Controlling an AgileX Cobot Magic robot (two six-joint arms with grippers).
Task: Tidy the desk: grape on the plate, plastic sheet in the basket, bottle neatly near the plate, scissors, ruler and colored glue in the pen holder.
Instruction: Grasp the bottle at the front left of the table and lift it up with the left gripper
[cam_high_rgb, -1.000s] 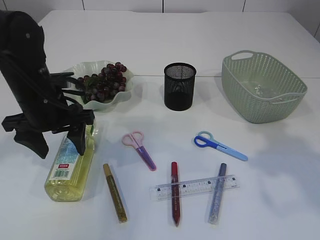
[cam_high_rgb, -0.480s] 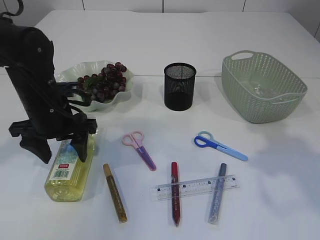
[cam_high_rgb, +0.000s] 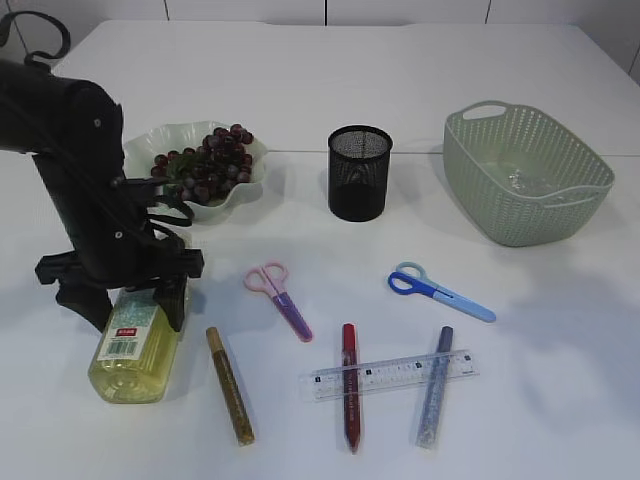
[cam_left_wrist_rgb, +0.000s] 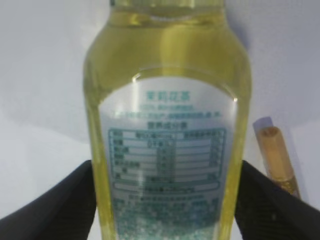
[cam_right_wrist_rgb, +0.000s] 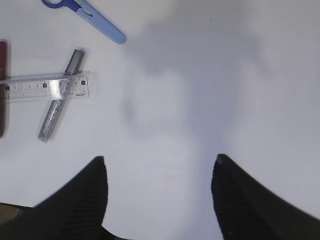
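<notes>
Left wrist view: I am spreading my left gripper wide astride the lying bottle, gripping nothing yet, since it needs standing by the plate just beyond; my right gripper is gaping empty.

White counter seen from the front at a downward slant, matte and evenly lit, with soft shadows. A seam crosses it from side to side. Behind its far edge, pale wall panels divided by thin vertical joints.
</notes>
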